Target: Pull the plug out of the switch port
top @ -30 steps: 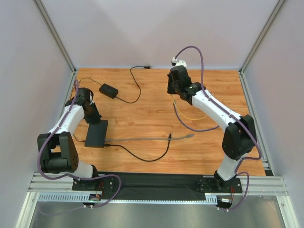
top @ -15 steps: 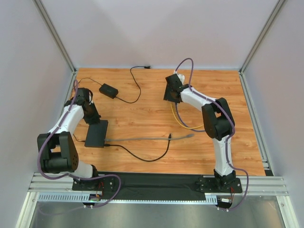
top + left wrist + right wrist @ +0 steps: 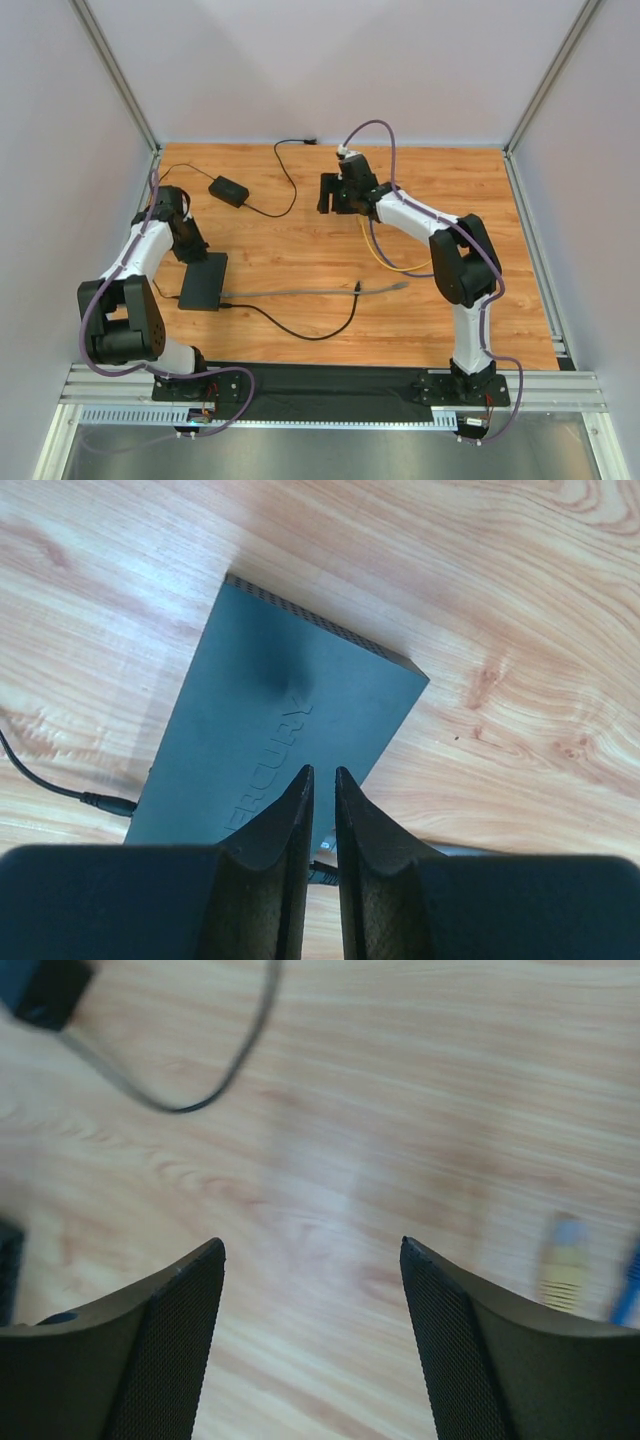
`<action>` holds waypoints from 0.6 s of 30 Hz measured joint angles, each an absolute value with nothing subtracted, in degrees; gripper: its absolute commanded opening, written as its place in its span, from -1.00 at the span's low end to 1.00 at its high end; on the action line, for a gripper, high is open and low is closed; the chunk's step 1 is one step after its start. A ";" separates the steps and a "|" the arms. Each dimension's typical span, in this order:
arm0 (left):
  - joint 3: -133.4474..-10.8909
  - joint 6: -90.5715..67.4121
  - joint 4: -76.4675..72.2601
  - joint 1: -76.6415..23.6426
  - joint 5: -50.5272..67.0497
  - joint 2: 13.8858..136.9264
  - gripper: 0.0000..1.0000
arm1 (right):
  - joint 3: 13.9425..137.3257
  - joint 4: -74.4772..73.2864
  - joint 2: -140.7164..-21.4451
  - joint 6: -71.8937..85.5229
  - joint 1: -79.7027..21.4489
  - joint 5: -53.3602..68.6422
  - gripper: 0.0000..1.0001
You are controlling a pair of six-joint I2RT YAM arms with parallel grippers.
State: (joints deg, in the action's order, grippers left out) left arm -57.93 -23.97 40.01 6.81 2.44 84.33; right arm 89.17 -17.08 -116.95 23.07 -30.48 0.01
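With the switch [image 3: 203, 281] lying at 8 o'clock on the table [image 3: 450, 180] under the left gripper [image 3: 320, 772], whose fingers stand a slit apart on nothing, the wide-open, empty right gripper [image 3: 310, 1245] at 12 o'clock ought to pinch the plug [image 3: 224, 298] at the switch's 5 o'clock corner and pull straight outward.

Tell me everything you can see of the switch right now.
The switch is a flat, matte-black rectangular box lying on the wooden table, at the left. Faint lettering marks its top; one edge is perforated. A black cable and a grey cable reach its near right corner. The left gripper hovers over it, jaws barely apart; contact is unclear.
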 measured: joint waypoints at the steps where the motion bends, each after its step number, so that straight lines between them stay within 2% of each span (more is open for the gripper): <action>1: -57.84 -24.01 40.03 7.29 2.42 84.33 -0.59 | 89.19 -15.81 -116.92 23.18 -31.59 1.87 0.42; 7: -57.17 -24.18 40.36 12.21 2.66 84.33 -0.63 | 93.80 -13.37 -119.87 24.25 -38.89 14.81 0.33; 10: -56.60 -24.38 40.42 13.32 2.37 84.33 -0.64 | 99.63 -11.09 -124.66 26.11 -42.44 24.03 0.19; 18: -54.70 -24.97 40.91 13.56 2.26 83.29 -0.69 | 112.97 -10.35 -138.39 31.33 -48.73 41.93 0.08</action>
